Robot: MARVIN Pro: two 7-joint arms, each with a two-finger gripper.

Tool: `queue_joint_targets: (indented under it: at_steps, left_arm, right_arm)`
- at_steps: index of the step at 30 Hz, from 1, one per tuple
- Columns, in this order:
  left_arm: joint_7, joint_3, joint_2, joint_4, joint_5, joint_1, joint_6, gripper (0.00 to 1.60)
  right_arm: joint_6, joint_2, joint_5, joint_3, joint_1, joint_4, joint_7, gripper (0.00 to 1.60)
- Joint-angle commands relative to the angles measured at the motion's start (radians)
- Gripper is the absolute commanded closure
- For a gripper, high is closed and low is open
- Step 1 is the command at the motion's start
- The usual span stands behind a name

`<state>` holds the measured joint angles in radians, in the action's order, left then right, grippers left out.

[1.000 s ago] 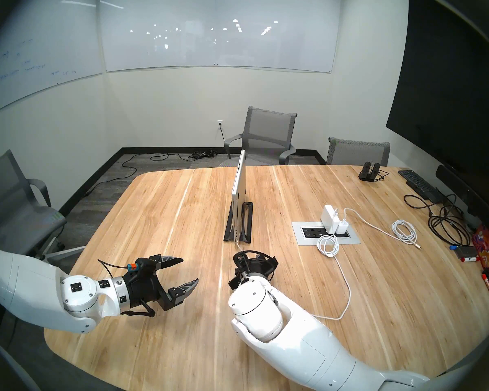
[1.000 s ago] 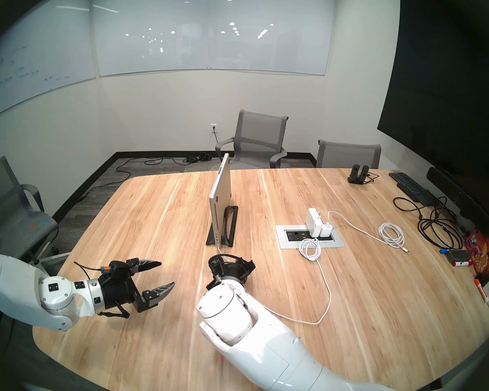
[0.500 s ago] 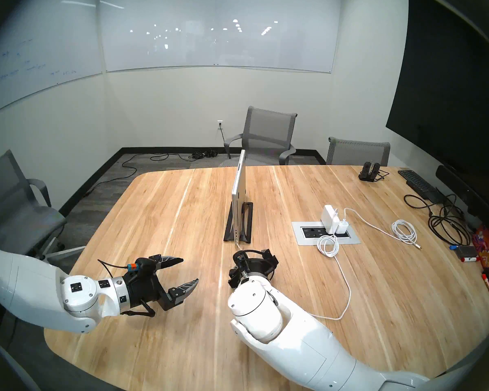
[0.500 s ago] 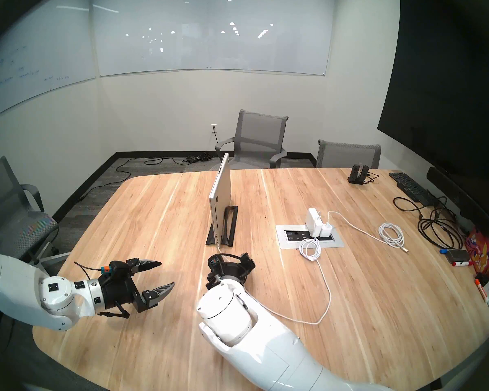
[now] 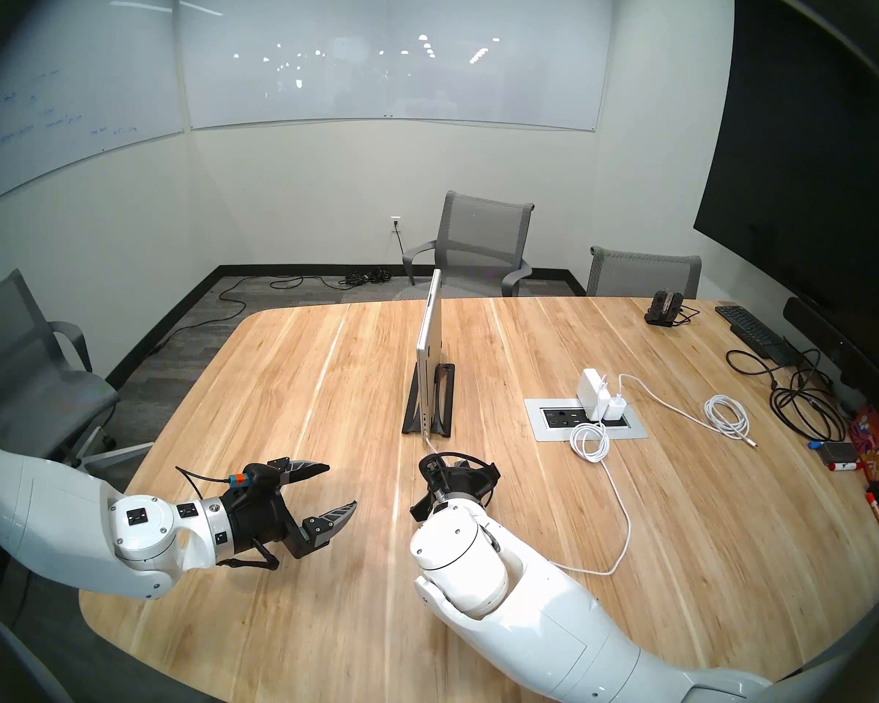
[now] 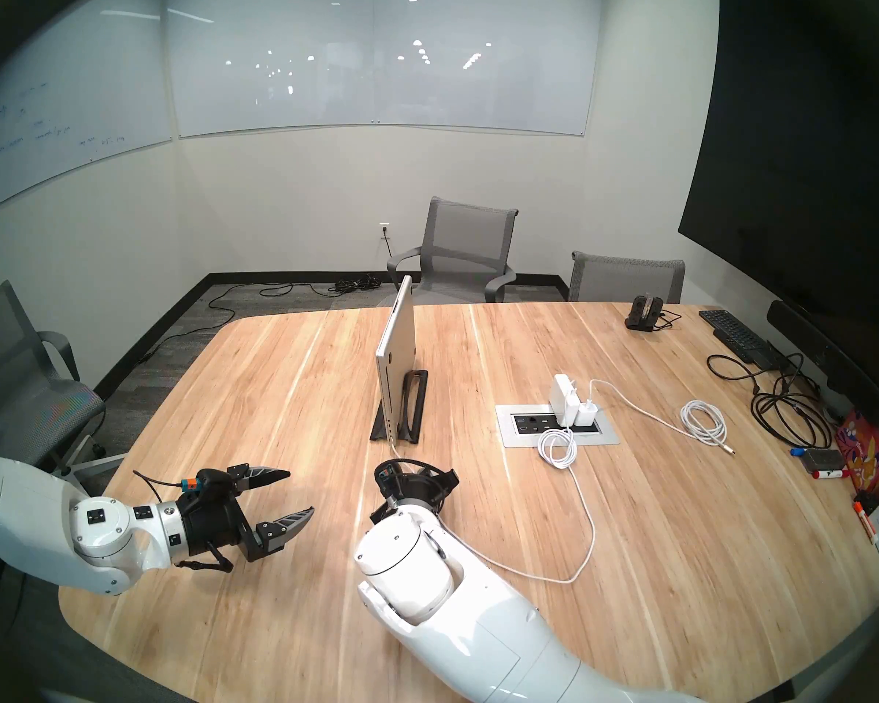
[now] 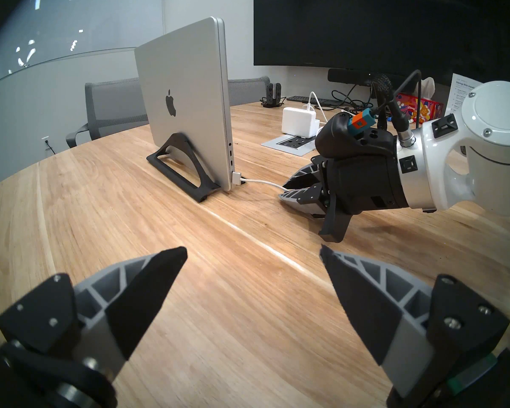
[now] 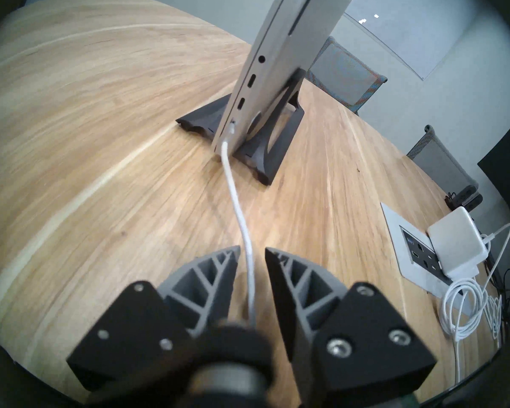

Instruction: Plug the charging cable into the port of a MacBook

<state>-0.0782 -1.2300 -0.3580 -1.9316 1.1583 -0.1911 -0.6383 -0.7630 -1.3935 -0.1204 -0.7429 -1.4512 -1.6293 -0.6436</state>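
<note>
White and thin, the charging cable [image 8: 233,186] runs across the wooden tabletop [image 7: 100,222] from the power adapter [image 7: 299,121] side to the near edge of the MacBook [image 7: 183,104]. The MacBook stands on edge, upright in a black stand [image 7: 186,174]. The cable's connector [image 7: 236,177] sits flush against the lowest port on that edge, with no gap visible in either wrist view. The three ports above it are empty. Change noted: in the head views the right tool [image 8: 252,248] spread its fingers about halfway half a second ago and has since drawn them partly together. Neither arm has shifted, and the cable and connector lie as they did a second ago. At present the right tool's fingers stand a little apart with the cord passing between them. The gap is wider than the cord. The cord lies close to one finger, and contact there cannot be confirmed, so it does not appear to be pinched. The left tool [image 7: 253,248] hangs over bare tabletop to the left of the stand, fingers spread wide, holding nothing. Assessment: the insertion looks complete, and the connector stayed in place as the fingers narrowed, which suggests it is properly seated. The re-narrowing of the fingers around the cord is the one concern. If they close on it and the arm withdraws, the connector could be pulled out again. A clean retreat calls for the fingers to clear the cord first.
</note>
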Motion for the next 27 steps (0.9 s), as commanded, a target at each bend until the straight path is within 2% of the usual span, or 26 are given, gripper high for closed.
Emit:
queue_joint_targets:
  at_steps: [1,8,21,27]
  left_arm:
    - [-0.002,0.009,-0.002,-0.004,-0.002,-0.007,-0.004,0.0]
    - [-0.002,0.009,-0.002,-0.004,-0.002,-0.007,-0.004,0.0]
    - [-0.002,0.009,-0.002,-0.004,-0.002,-0.007,-0.004,0.0]
    - [-0.002,0.009,-0.002,-0.004,-0.002,-0.007,-0.004,0.0]
  right_arm:
    - [0.013,-0.008,0.001,0.0,0.022,0.003,0.009,0.89]
    - [0.025,-0.016,0.002,-0.001,0.033,0.022,0.013,0.92]
    - [0.045,-0.028,0.005,-0.01,0.067,0.054,0.033,0.75]
    - [0.056,-0.032,0.005,-0.013,0.08,0.07,0.047,0.72]
